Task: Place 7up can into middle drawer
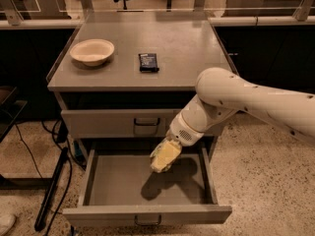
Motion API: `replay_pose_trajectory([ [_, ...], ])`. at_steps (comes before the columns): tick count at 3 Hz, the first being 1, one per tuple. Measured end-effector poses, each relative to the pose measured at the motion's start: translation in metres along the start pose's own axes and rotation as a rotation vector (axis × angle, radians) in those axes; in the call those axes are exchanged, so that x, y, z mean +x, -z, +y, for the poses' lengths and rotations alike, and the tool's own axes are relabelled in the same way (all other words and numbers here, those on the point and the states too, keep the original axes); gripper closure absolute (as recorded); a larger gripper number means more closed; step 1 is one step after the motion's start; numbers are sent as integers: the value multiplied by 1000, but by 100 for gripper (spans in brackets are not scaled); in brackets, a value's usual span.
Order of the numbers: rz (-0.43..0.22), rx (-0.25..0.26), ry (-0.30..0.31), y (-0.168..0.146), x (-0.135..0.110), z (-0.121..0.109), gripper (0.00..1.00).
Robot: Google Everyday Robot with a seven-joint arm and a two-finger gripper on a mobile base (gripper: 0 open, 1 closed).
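Observation:
The middle drawer (110, 183) is pulled wide open at the bottom of the grey cabinet, and its grey floor is bare. My gripper (164, 157) hangs at the end of the white arm, just inside the drawer's back half and a little above the floor. It is shut on the 7up can (166, 154), a pale yellow-white shape tilted down to the left. The can casts a shadow on the drawer floor below it.
The upper drawer (118, 123) is closed, directly behind the gripper. On the cabinet top (192, 48) sit a cream bowl (92, 51) and a flat black packet (148, 62). Cables and a dark pole (51, 191) lie on the floor to the left.

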State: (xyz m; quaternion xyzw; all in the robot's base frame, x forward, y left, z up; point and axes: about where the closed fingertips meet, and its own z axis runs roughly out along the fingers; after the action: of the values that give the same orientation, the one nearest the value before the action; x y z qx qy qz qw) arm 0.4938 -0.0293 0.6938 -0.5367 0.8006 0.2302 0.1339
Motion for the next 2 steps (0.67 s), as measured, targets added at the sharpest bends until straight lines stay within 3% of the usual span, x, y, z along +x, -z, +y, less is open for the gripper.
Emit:
replay_pose_trajectory([
  [1, -14, 17, -8, -12, -6, -7, 100],
  [2, -45, 18, -26, -46, -16, -21, 100],
])
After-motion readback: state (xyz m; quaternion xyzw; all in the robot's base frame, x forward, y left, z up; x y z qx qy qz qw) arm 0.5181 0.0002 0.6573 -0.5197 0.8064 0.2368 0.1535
